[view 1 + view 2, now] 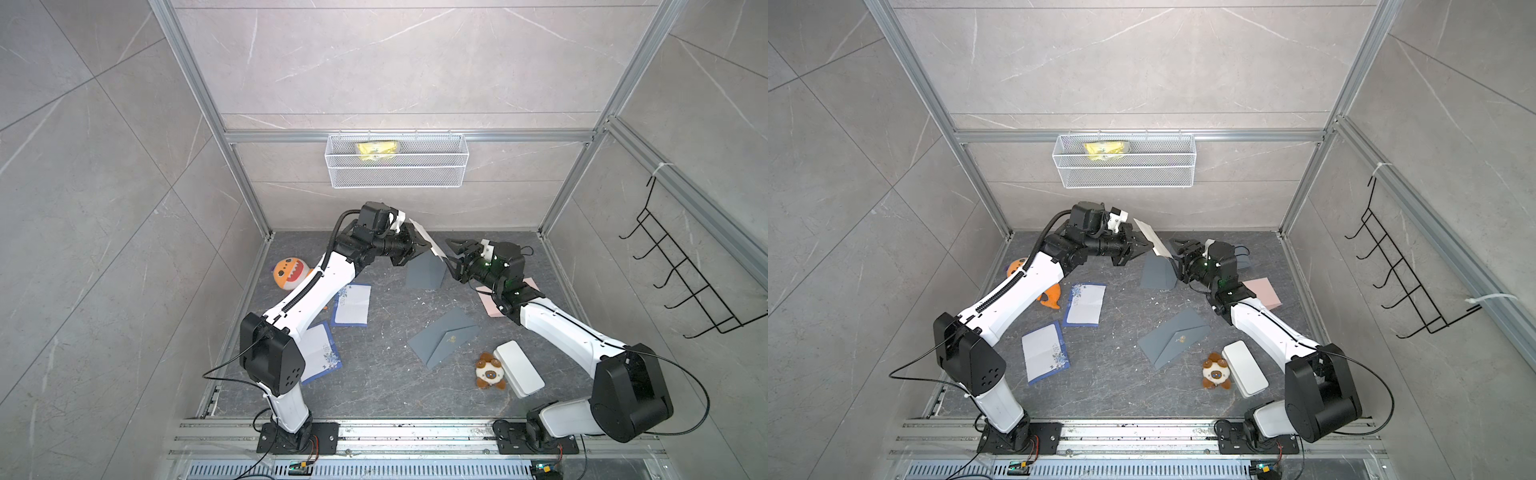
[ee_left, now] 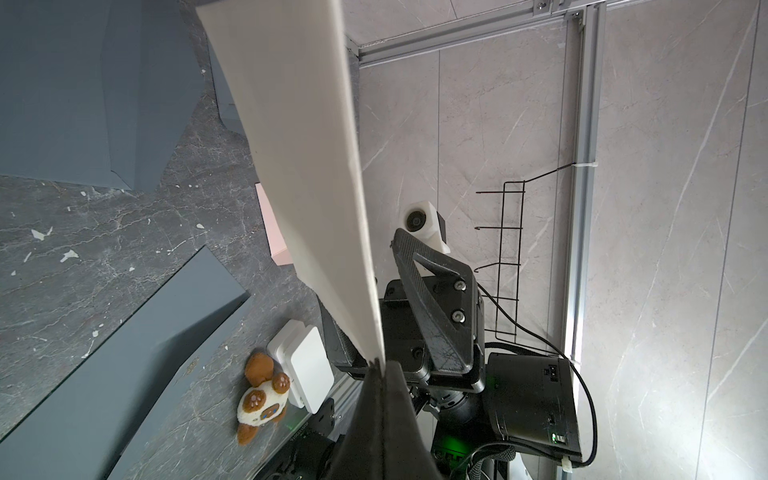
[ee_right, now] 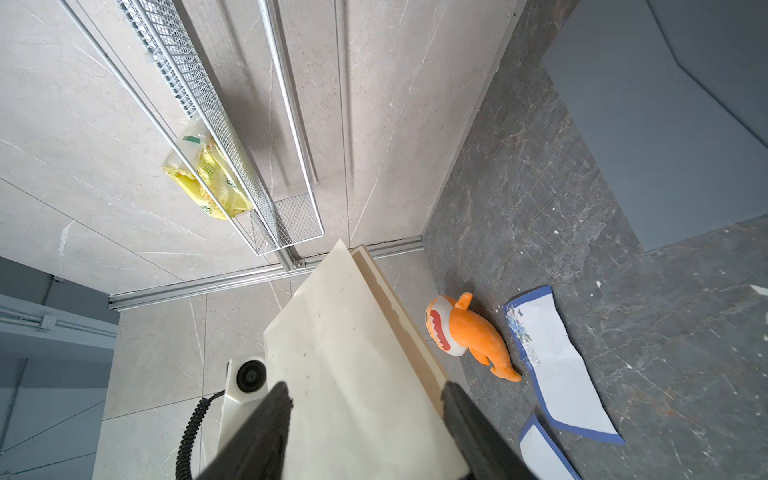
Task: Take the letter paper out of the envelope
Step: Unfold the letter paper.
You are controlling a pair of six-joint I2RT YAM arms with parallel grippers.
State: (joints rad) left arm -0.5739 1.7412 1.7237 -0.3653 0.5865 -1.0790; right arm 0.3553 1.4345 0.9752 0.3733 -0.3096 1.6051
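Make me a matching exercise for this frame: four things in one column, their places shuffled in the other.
Things
1 yellow packet
2 shark toy
3 cream envelope
4 white box

Places
A beside the bear toy
B pinched in the left claw
C in the wire basket
D next to a blue-edged sheet

Pairs: 1-C, 2-D, 3-B, 4-A

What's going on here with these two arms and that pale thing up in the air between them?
Two robot arms are working on a cream envelope, raised above the dark tabletop. The left gripper is pinched shut on one end. The right gripper has its jaws open around the other end, not clamped. I can't see a letter pulled out of it yet. Two blue-bordered letter sheets and grey envelopes lie below.
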